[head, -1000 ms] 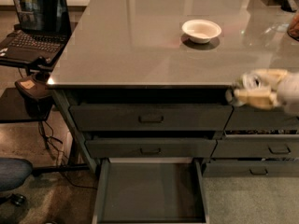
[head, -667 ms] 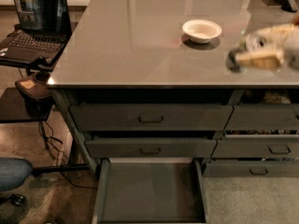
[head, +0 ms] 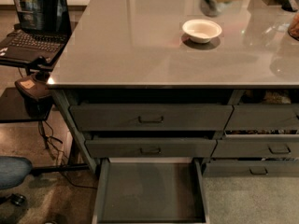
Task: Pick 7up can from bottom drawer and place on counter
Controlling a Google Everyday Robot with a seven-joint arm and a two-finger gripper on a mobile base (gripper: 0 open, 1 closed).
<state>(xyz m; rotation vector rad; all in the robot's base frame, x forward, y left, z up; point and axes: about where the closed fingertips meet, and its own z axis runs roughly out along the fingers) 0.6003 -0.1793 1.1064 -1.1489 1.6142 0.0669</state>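
Observation:
My gripper (head: pixel 216 0) is blurred, high over the far part of the counter (head: pixel 135 50), just behind the white bowl (head: pixel 202 30). It is shut on a small greyish can, the 7up can (head: pixel 208 6), which hangs at its left tip above the countertop. The bottom drawer (head: pixel 149 190) is pulled out at the lower middle, and its flat dark floor is bare.
Two handled drawers (head: pixel 150 118) are above the open one, the middle one (head: pixel 150 148) slightly out. More drawers (head: pixel 266 118) are on the right. A laptop (head: pixel 35 22) on a black stand is at the left, and a chair seat (head: pixel 13 171) is at the lower left.
My gripper has risen from the counter's front right edge, moved back and left over the countertop, and is now behind the bowl. The drawer has stayed open.

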